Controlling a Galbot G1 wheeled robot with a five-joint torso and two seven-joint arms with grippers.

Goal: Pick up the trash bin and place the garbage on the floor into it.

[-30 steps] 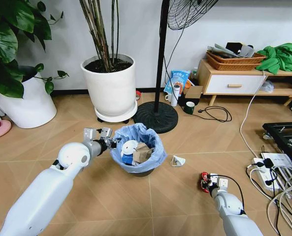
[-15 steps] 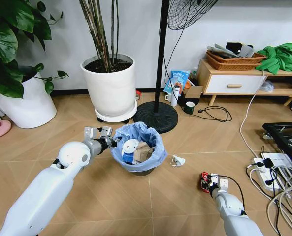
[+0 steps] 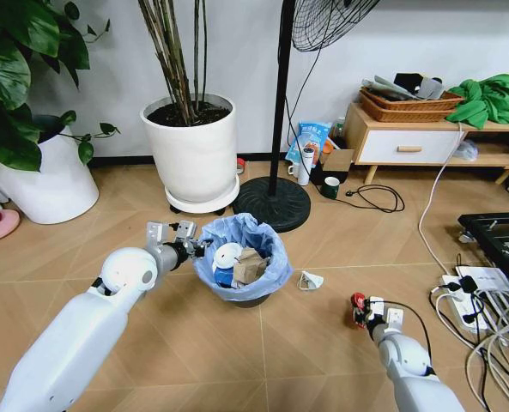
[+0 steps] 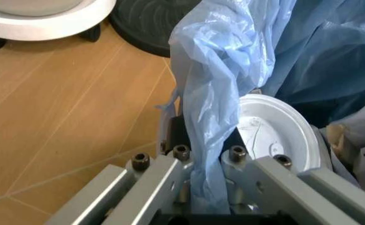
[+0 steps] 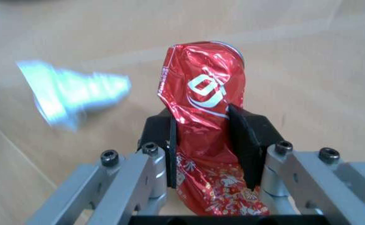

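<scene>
Pinching the trash bin [image 3: 240, 266] rim, the left gripper [image 3: 196, 249] steadies it, with a white lid [image 3: 227, 256] and brown paper [image 3: 248, 265] inside; the right gripper [image 3: 360, 311] clamps a crushed red can [image 5: 200, 122].

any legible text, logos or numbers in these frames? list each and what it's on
Crushed red can, clamped in the right gripper: a white logo mark and small white characters run down its side; none can be read as words.
Blue package by the fan base: print too small to read.
Trash bin, held at its rim by the left gripper: no text visible.

bright even daylight; right wrist background blurred
</scene>
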